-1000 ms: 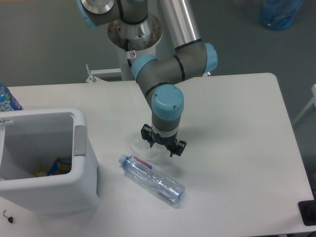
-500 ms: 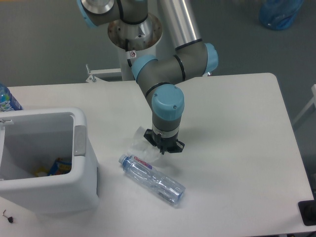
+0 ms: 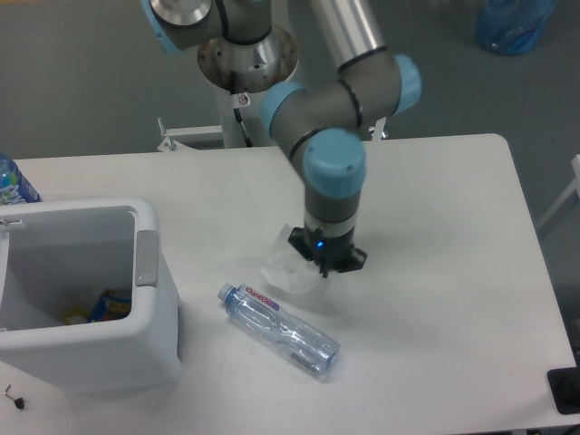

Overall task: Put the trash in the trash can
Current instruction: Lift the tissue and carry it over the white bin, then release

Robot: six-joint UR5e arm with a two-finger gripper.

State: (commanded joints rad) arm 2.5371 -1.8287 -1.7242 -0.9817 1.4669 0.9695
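Note:
The crumpled whitish wrapper (image 3: 289,269) hangs from my gripper (image 3: 323,265), which is shut on its right edge, just above the table's middle. A clear water bottle (image 3: 279,329) with a blue cap and red-purple label lies on its side on the table, below and left of the gripper and apart from it. At the left stands the white trash can (image 3: 145,263), open at the top, about a hand's width from the bottle's cap.
A yellow-blue packet (image 3: 109,305) lies inside the can. Another bottle with a blue-and-white label (image 3: 13,182) stands at the far left edge behind the can. The robot base (image 3: 246,56) rises behind the table. A blue bag (image 3: 512,22) sits on the floor, top right.
The gripper closed on the wrapper, then moved to the right and slightly up with the wrapper in its fingers. The bottle has stayed put.

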